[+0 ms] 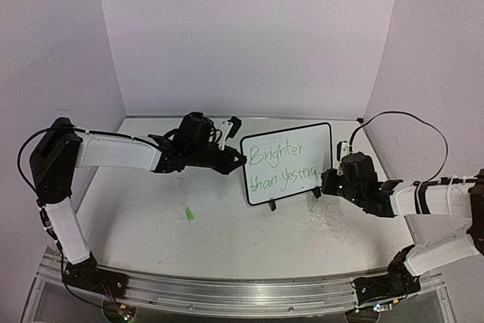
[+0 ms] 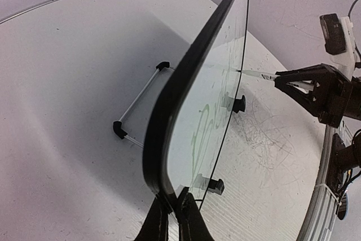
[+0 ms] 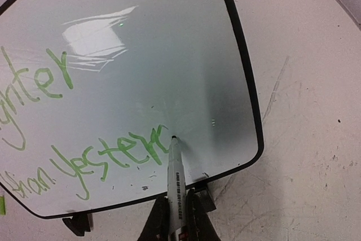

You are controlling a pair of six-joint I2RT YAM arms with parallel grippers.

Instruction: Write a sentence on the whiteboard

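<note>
The whiteboard stands upright on its black feet in the middle of the table. The sentence runs across it in green cursive, "Brighter" above "than Yester". My left gripper is shut on the board's left edge, pinching the black frame between its fingertips. My right gripper is shut on a white marker. The marker's tip touches the whiteboard just right of the last letter of the sentence. The left wrist view shows the right gripper and the marker meeting the board face.
A small green cap lies on the table left of centre. A wire stand props the board from behind. Grey scribble marks cover the tabletop in front of the board. Walls close in on three sides, and a metal rail runs along the near edge.
</note>
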